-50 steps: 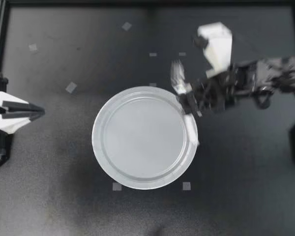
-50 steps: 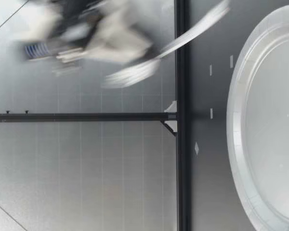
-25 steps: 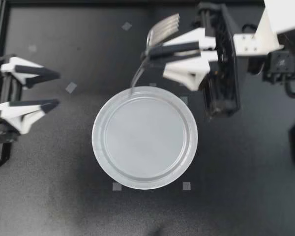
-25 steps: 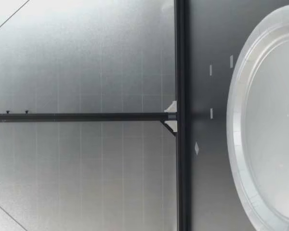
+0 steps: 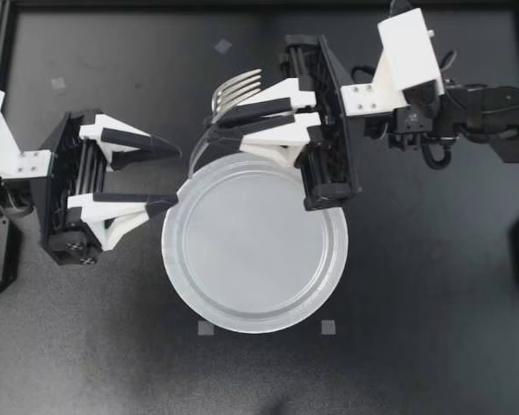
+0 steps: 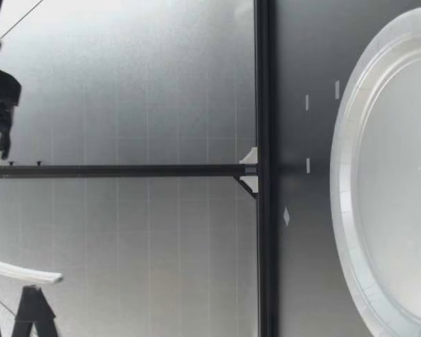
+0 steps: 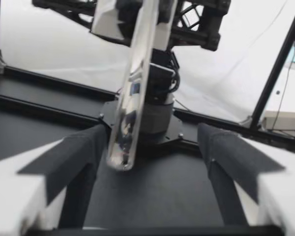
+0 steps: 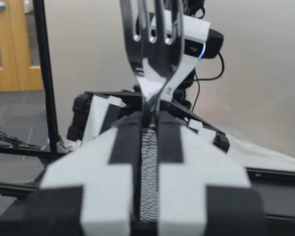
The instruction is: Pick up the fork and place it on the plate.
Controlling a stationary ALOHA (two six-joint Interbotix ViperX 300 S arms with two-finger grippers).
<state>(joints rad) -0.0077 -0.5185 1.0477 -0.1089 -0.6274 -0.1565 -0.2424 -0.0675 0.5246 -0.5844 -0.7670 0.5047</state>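
A white plate lies flat mid-table; the low view shows its rim. My right gripper hovers over the plate's far-left edge, shut on a silver fork. The tines point away from the plate and the handle curves down toward its rim. In the right wrist view the tines rise from the shut fingers. My left gripper is open just left of the plate. In the left wrist view the fork handle hangs between its fingers, touching neither.
Small tape squares dot the black table, two near the plate's front and one at the left. A black frame rail runs along the back edge. Arm parts show high above the table in the low view.
My left gripper opened wide and moved in toward the plate's left side. My right gripper carried the fork from the plate's right rim up and across to its far-left edge.
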